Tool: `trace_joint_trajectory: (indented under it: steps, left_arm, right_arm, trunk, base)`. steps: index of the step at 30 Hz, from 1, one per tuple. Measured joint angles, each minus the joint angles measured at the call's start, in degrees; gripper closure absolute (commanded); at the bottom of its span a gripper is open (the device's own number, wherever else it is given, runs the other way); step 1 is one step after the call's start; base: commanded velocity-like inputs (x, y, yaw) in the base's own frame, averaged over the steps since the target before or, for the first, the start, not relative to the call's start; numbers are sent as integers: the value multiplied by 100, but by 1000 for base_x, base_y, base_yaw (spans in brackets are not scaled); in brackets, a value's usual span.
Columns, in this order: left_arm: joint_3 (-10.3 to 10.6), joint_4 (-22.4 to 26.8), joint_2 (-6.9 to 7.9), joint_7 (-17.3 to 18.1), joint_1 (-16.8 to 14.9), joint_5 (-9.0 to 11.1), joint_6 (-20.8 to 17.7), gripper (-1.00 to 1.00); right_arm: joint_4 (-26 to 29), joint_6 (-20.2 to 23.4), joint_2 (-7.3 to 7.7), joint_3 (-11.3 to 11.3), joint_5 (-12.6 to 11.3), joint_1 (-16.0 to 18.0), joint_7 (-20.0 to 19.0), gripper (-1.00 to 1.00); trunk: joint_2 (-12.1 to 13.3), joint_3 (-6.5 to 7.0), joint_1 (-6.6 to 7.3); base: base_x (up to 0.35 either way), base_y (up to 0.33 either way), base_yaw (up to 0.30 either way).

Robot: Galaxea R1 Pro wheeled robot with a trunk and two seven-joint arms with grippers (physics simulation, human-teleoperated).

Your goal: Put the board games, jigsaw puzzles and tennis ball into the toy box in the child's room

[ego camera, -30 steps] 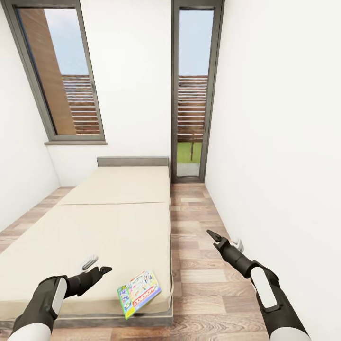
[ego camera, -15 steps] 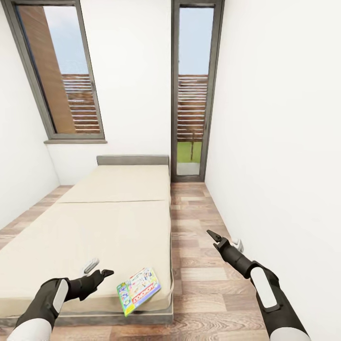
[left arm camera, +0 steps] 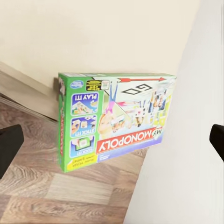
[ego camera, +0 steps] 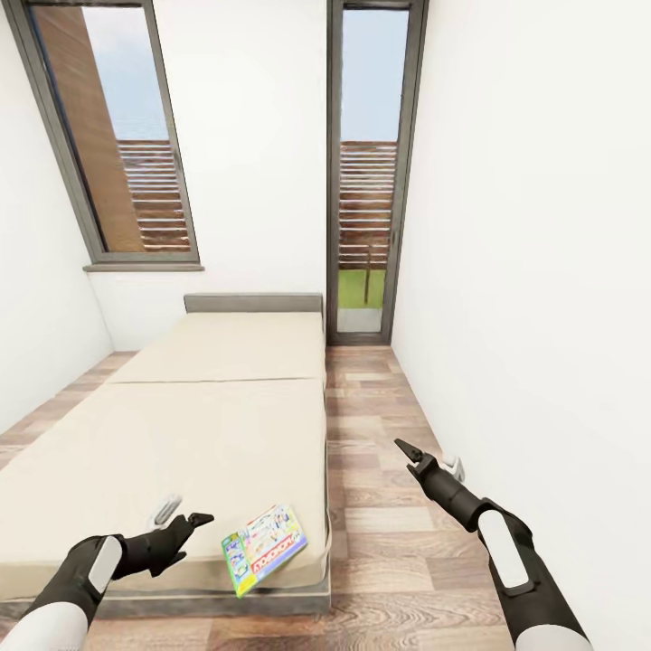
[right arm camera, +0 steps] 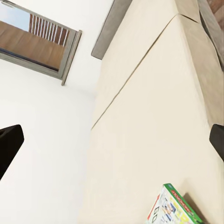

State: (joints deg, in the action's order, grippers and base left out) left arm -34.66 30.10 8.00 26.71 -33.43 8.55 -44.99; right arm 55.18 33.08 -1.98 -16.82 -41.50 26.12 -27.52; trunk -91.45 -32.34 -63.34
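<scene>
one board game point(ego camera: 264, 561) lies flat at the near right corner of the bed point(ego camera: 181, 425), its printed face up and one corner reaching the mattress edge above the wood-plank floor point(ego camera: 389, 542). the left wrist view shows the same box point(left arm camera: 114, 119) centred ahead of the left gripper, with the green side panel toward the floor side. the left gripper point(ego camera: 176, 523) hovers over the mattress just beside the game, its jaws spread apart and holding nothing. the right gripper point(ego camera: 425, 466) hangs over the floor between the bed and the white wall point(ego camera: 533, 271), well apart from the game; its jaws are also parted and empty. the right wrist view looks along the mattress toward the grey headboard point(right arm camera: 112, 28), with a corner of the game point(right arm camera: 170, 210) at the frame edge. judged from this layout, the step in hand is the approach to pick up a board game from the bed; no transfer to the toy box is under way. the next move calls for advancing the left gripper to the game, aligning the jaws across the thin edge that overhangs or meets the mattress border, and closing on it. risk: a flat box on a soft surface may slide or tip off the bed corner if pushed rather than pinched.
</scene>
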Motion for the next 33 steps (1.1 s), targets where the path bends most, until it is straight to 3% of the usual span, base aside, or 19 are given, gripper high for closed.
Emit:
trace_joint_trajectory:
  steps: [10, 16, 33]
  left_arm:
    - [4, -126, 128, 24, -27, 92, -35, -100]
    - [11, -178, 137, 171, -33, 99, -46, -100]
    - [38, -173, 111, 290, -34, 84, -43, -100]
  right_arm:
    - [-273, -10, 3, -17, 0, 1, -6, -100]
    - [-619, -29, 3, -18, -114, 2, -16, -100]
    - [-708, -76, -9, -4, -155, 2, 11, -100]
  trunk:
    - [-401, -180, -220]
    - [-642, -287, -352]
    - [-1324, -593, -725]
  base:
    - [0, 0, 0]
    - [0, 0, 0]
    - [0, 0, 0]
